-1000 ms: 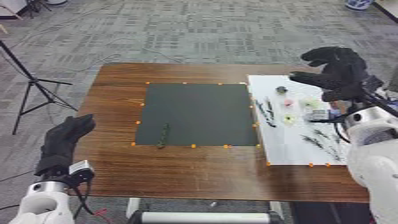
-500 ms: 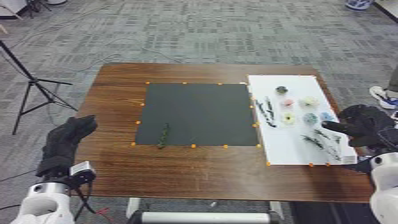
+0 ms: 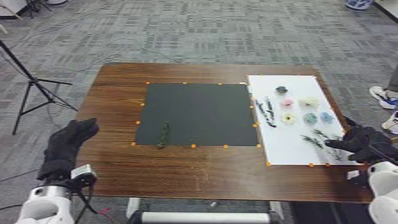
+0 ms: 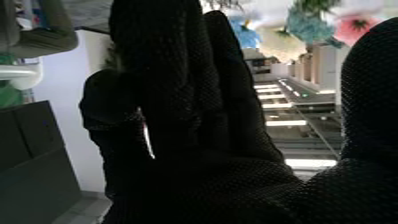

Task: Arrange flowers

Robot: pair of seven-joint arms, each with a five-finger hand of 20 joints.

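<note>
One green sprig lies on the dark sheet, near its lower left corner and running roughly up and down in the head view. That looks like the whole arrangement so far, so I judge the task barely begun: one stem placed, all the flower heads and most of the greenery left to bring over.

The rest of the stock lies on the white sheet, just right of the dark one. I count six heads: one dark, one pink, one cream, one pale yellow and two blue, the deeper blue flower beside the paler blue flower. To their left are what look like two dark twigs. Below lie thin green stems, overlapping too finely for me to give a sure number.

Both sheets rest on one brown counter. Of two hands, the right hand is by the white sheet's lower right corner, fingers straight, thumb well apart, nothing gripped. The left hand is at the counter's left side, fingers relaxed and empty.
</note>
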